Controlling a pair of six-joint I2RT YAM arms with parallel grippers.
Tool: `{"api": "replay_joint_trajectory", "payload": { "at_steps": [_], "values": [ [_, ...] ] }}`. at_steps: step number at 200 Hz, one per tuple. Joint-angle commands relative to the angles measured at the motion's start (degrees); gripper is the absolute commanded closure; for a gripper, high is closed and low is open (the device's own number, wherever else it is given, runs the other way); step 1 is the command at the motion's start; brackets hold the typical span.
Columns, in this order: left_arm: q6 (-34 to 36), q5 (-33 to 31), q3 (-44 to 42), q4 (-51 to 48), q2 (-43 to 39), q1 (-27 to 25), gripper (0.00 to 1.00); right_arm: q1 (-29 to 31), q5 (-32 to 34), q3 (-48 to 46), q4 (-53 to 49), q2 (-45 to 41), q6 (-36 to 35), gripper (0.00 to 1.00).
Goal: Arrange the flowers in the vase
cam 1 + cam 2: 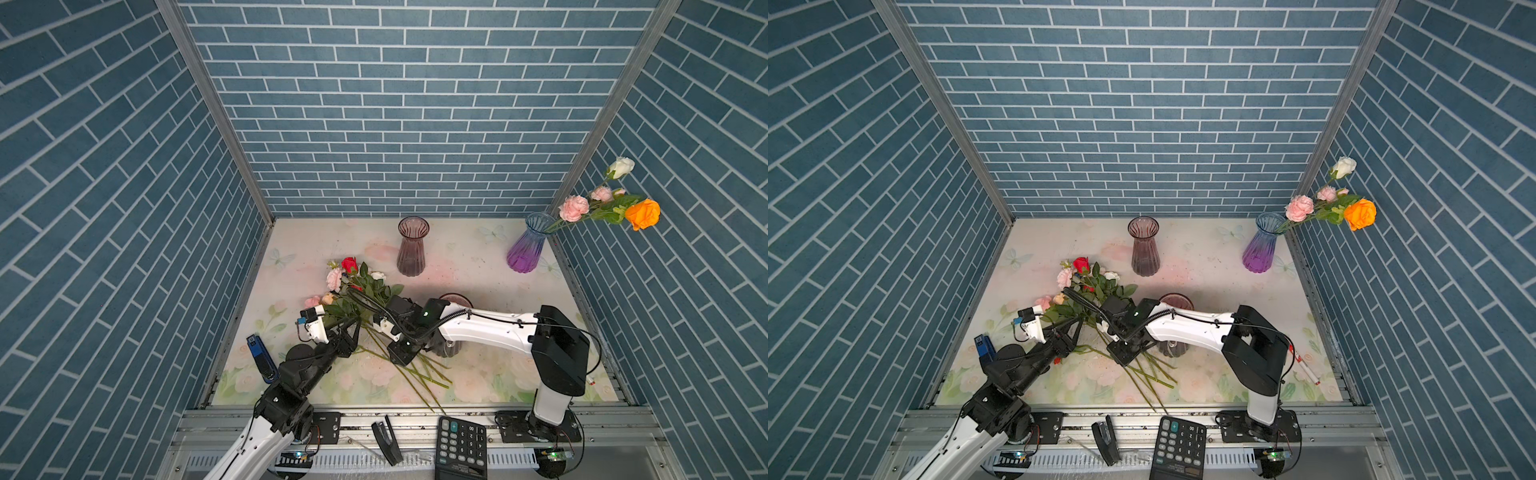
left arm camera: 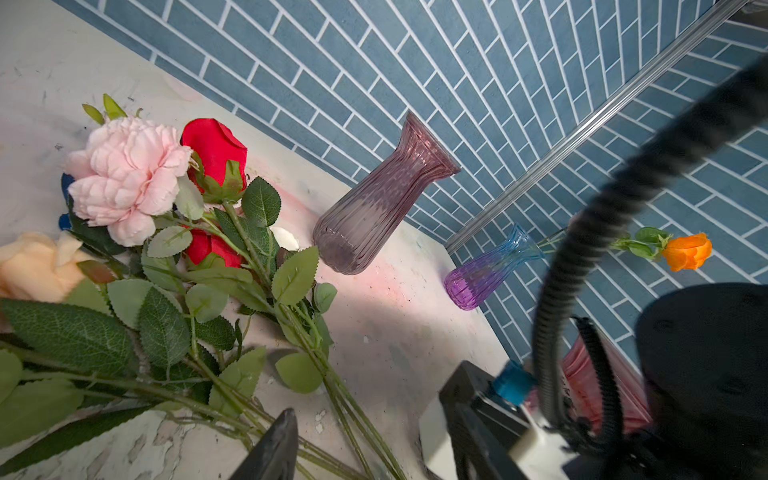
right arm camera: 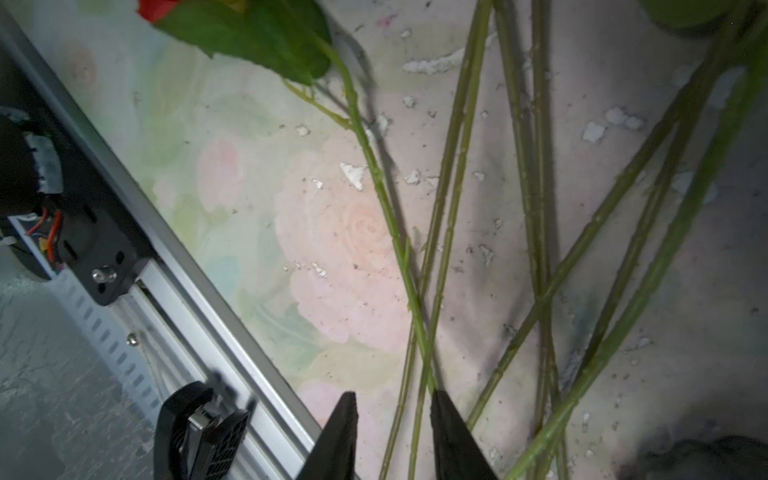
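Since flowers (image 1: 353, 286) lie heaped on the table (image 1: 478, 257), right gripper (image 3: 392, 399): jaws part-open astride two stems (image 3: 390, 220), clamping none
Left gripper (image 1: 347, 328): among flowers, opening unclear
Stems: best isolate one before closing

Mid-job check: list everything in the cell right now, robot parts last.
loose flowers: one pile; red, pink, white, peach; lying centre-left on table.
mauve vase: one; upright, back centre.
blue-purple vase: one; back right.
flowers in it: one bunch; white, pink, orange.
third vase: one; pinkish; mostly hidden behind right arm.
calculator: one; black; front rail.
stapler: one; black; front rail.
blue item: one; left edge; unclear what.
left fingers: black; open, by the stems.
right fingers: black; open around stems.
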Motion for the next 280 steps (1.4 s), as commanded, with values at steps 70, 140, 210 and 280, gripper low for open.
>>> {"api": "replay_joint_trajectory", "payload": {
  "at_steps": [70, 140, 210, 280],
  "values": [
    [0.6, -0.4, -0.4, -2.1, -5.9, 0.4, 0.39, -0.2, -3.6, 0.0, 2.5, 4.0, 3.0, 0.80],
    [0.5, -0.4, -0.3, -3.4, -6.8, 0.4, 0.39, -0.2, 6.3, 4.4, -4.7, -5.5, -0.9, 1.00],
    [-5.1, 7.2, 3.4, -0.7, -5.4, 0.4, 0.39, -3.0, 12.7, 5.9, -8.9, -22.1, 0.1, 1.00],
    [-16.6, 19.2, 11.5, 24.6, 14.0, 0.2, 0.32, -4.2, 5.6, -3.0, -1.6, -36.9, 3.0, 1.00]
  ]
}}
